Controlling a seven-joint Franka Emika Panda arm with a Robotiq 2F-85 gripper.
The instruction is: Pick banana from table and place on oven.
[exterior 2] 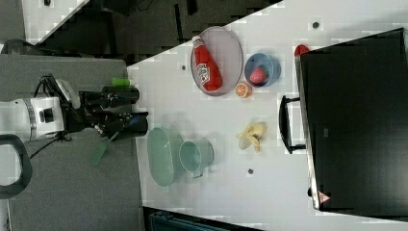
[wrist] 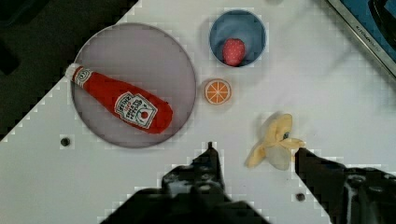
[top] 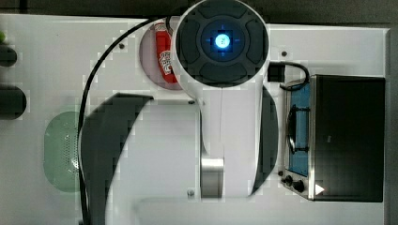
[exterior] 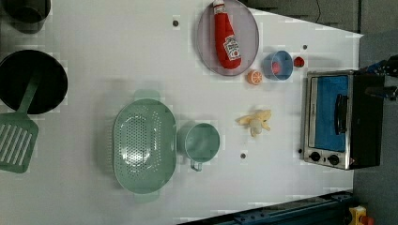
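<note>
On the white table [exterior: 141, 56], well clear of every other item, the banana [exterior: 256, 121] lies peeled with its strips splayed around a pale centre; the oven [exterior: 339, 119] stands just beyond it toward the left view's right, its glass door facing the fruit; an orange slice [exterior: 255, 77] sits nearby toward the left view's top. The gripper [wrist: 254, 161] hangs high above the scene with its 2 jaws parted and nothing between them. In the wrist view the banana [wrist: 276, 142] shows just ahead of the gap between the fingers [wrist: 208, 161], nearer the far one; its longest strips run slantwise to the line joining the fingertips, so I judge a straight descent with a small shift toward that finger, and perhaps a slight wrist turn, would bracket the rounded centre. Pickup has not begun.
</note>
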